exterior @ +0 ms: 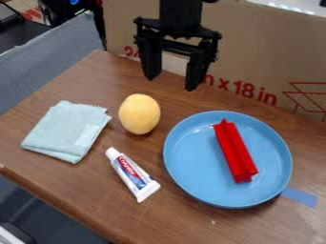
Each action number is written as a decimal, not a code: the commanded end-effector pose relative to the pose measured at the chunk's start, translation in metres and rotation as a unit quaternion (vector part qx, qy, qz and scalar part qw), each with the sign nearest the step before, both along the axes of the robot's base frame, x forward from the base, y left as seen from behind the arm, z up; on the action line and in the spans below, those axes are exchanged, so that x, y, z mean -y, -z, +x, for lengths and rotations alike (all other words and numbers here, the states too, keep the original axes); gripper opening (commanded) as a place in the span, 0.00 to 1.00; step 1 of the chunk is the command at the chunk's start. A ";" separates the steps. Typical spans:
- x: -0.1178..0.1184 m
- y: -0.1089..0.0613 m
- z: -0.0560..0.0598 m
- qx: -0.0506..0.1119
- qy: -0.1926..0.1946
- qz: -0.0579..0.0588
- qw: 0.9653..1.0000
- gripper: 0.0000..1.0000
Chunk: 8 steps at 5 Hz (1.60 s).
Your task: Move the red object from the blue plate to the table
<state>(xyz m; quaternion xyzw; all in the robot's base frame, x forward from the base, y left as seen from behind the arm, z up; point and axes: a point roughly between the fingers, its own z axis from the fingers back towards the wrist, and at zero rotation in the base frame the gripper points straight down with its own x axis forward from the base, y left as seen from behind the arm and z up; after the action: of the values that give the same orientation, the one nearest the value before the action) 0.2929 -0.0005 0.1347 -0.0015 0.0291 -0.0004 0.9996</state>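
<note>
Nearest the camera: white toothpaste tube w/ red print, lying flat on the table, angled diagonally. Just right of it the blue plate, round w/ raised rim, sitting at the table's front-right; a strip of blue tape pokes out by the plate's right edge. Red block lies flat inside the plate, right of center, long axis running roughly front to back, slightly tilted. Left side, mid-depth: pale teal folded cloth, flat on the wood. Btwn cloth and plate, a bit further back: orange ball, apart from both. Further back, gripper hangs above the table, pointing down, black fingers spread wide, nothing btwn them; well apart from the block. Behind it a cardboard box w/ red print.
</note>
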 end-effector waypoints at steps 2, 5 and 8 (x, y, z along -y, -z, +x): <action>-0.016 -0.007 -0.010 0.003 -0.002 0.000 1.000 1.00; 0.024 -0.022 0.000 0.043 -0.001 0.009 0.999 1.00; 0.011 -0.023 -0.019 0.043 0.013 0.010 0.999 1.00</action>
<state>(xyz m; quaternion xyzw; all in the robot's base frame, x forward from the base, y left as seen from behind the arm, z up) 0.2713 -0.0135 0.1445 0.0081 0.0127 -0.0133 0.9998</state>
